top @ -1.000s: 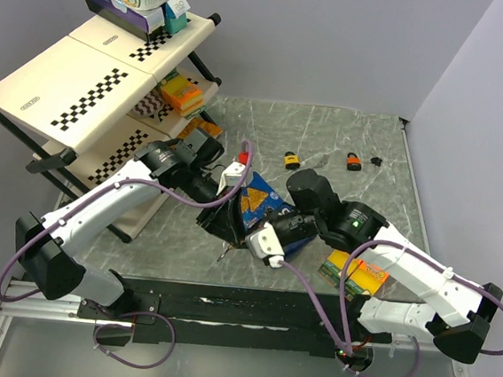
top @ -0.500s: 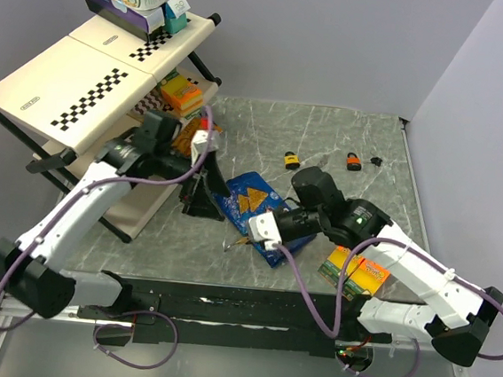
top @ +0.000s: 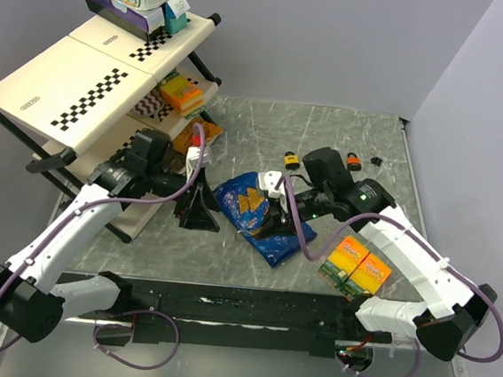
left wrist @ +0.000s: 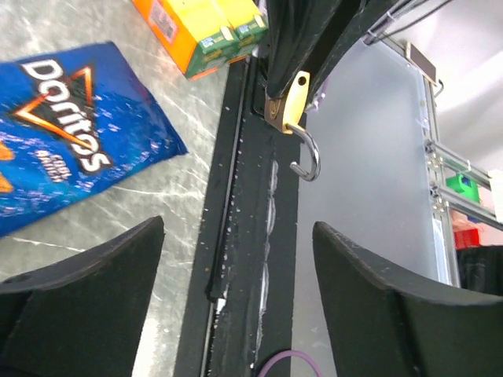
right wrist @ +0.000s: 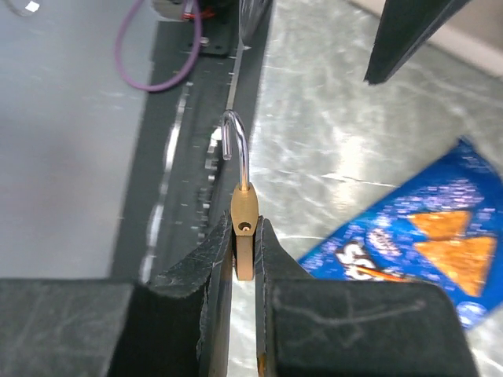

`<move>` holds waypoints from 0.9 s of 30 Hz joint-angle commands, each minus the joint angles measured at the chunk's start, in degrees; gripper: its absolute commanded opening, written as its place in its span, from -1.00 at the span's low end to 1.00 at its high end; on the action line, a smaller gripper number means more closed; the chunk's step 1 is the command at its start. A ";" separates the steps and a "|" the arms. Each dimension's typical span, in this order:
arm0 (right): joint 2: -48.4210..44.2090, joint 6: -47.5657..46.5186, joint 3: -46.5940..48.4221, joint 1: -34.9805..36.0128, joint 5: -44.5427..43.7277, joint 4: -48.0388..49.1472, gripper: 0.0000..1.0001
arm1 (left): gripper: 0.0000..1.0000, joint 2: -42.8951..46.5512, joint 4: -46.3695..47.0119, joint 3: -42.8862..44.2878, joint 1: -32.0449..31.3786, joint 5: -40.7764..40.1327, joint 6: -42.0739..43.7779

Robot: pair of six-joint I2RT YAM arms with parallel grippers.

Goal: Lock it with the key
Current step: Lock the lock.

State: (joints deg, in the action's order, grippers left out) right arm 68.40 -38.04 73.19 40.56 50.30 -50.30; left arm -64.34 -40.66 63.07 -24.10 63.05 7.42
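My right gripper (right wrist: 244,221) is shut on a brass padlock (right wrist: 244,206) and holds it by its flat sides. The padlock's silver shackle (right wrist: 236,145) stands open and points toward my left gripper. In the left wrist view the same padlock (left wrist: 286,100) hangs from the right gripper's dark fingers with its shackle hooked downward. In the top view the right gripper (top: 273,210) hovers over a blue Doritos bag (top: 249,199). My left gripper (top: 200,210) stands open and empty to the left of the bag, and its jaws (left wrist: 236,236) are wide apart. I see no key in any view.
Two small orange padlocks (top: 291,160) (top: 353,162) and a tiny dark item (top: 375,160) lie at the far side. A pair of orange-green boxes (top: 357,263) sits at the right front. A checkered shelf rack (top: 84,74) with packages stands on the left.
The left gripper has opened and drawn back to the left, away from the right gripper. The right gripper has swung away over the chip bag, still holding the padlock.
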 commanded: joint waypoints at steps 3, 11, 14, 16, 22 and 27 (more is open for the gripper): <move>2.87 5.43 5.30 -0.39 6.38 -3.57 -1.00 | 0.42 1.23 5.86 -1.19 -5.60 0.14 -2.59; 5.51 8.25 7.14 -0.56 6.56 -4.89 -1.00 | 0.20 3.17 10.16 -3.57 -10.27 -1.60 -5.04; 5.95 9.30 7.93 -0.48 5.34 -4.72 -1.00 | 0.15 2.29 10.17 -3.30 -10.44 -1.52 -5.40; 6.13 9.92 8.37 -0.39 5.07 -4.80 -1.00 | 0.09 2.37 11.31 -3.57 -10.71 -1.87 -6.01; 7.27 10.80 9.51 -0.39 4.80 -6.38 -1.00 | -0.07 2.11 12.10 -3.39 -11.94 -3.81 -6.28; 8.24 10.97 10.22 -0.39 5.68 -6.83 -1.00 | -0.29 2.63 12.80 -3.83 -12.20 -4.51 -6.01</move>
State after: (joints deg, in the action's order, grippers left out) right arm 75.92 -28.29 80.01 40.45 53.67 -56.21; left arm -62.41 -30.57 59.46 -35.90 59.37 1.87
